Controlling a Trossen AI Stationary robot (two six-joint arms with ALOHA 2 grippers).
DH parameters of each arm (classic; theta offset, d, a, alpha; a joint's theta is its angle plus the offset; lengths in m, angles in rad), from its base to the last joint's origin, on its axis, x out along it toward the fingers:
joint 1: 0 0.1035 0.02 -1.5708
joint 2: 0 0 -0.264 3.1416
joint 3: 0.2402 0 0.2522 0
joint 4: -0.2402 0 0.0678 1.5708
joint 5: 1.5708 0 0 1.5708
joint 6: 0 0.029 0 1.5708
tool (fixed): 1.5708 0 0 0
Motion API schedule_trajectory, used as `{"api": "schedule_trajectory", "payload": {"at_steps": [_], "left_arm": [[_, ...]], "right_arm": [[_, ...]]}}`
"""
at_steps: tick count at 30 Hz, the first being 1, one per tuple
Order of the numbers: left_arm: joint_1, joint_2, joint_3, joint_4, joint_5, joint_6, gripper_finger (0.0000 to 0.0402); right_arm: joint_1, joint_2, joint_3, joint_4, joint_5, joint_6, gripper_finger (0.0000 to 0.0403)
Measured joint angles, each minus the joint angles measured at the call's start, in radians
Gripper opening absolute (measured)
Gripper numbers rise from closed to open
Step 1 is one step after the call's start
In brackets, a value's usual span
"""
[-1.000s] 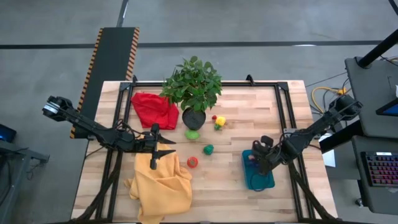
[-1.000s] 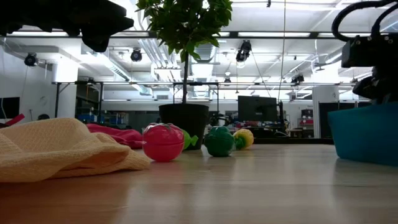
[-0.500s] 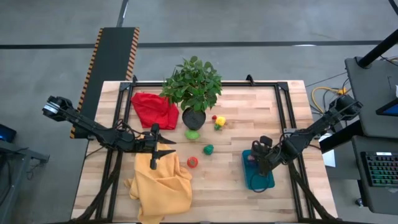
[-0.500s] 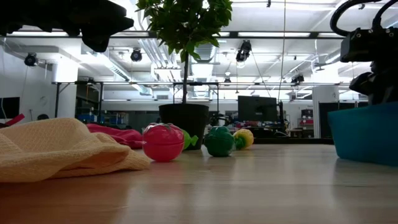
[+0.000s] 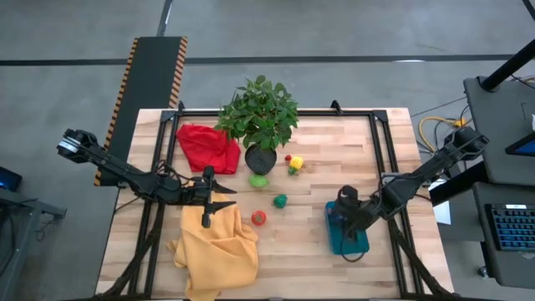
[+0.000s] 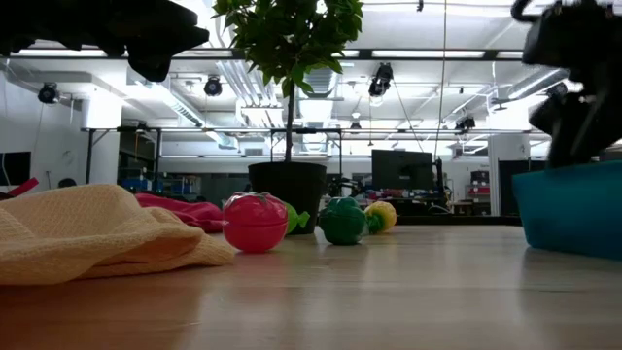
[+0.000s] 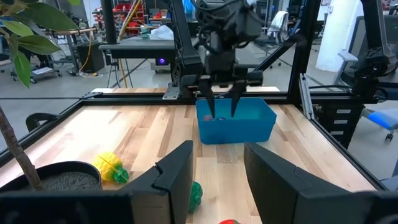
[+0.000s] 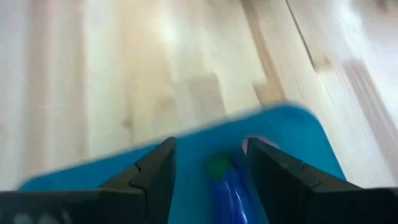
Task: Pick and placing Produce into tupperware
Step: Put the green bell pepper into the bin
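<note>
Parted gripper over tupperware; perhaps produce inside

No lettering, label, brand or number can be read anywhere on the table, the arms or the workshop behind them.

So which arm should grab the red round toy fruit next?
Probably left: the left hand hovers open near the red round toy fruit, while the right hand is over the teal-blue plastic container.
</note>
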Motion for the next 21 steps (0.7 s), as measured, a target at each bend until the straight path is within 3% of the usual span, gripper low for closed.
{"api": "schedule_trajectory", "payload": {"at_steps": [12, 21], "left_arm": [[0.000, 0.000, 0.000, 0.000, 0.000, 0.000, 0.0129], [0.000, 0.000, 0.000, 0.000, 0.000, 0.000, 0.0129]], "right_arm": [[0.000, -0.026, 0.000, 0.457, -0.008, -0.512, 0.0166], [0.000, -0.026, 0.000, 0.476, -0.008, -0.579, 0.0162]]}}
